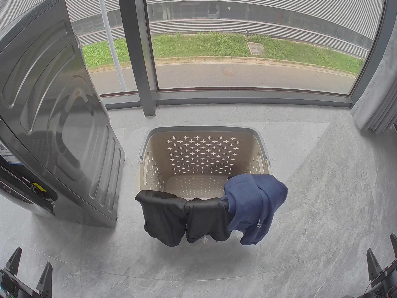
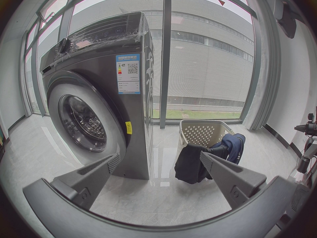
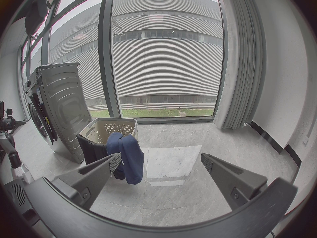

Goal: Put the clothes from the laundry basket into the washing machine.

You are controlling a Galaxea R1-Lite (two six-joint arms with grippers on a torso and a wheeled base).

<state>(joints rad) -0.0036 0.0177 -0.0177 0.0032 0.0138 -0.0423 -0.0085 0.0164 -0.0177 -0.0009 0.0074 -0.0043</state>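
One washing machine (image 1: 53, 116) stands at 9 o'clock of one laundry basket (image 1: 202, 130), side panel toward it. Two garments drape over the basket's 6 o'clock rim: the black garment (image 1: 165, 216) lies 9-to-3 along it, the blue hoodie (image 1: 254, 203) hangs at 4 o'clock. The left end effector (image 1: 33, 257) and right end effector (image 1: 380, 243) are both spread open and empty.

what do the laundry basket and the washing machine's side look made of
Laundry basket: looks like moulded plastic, matte beige, with star-shaped holes through its walls.
Washing machine: side panel looks like pressed sheet metal, dark grey with a satin sheen, judging by stamped ribs and soft reflections.
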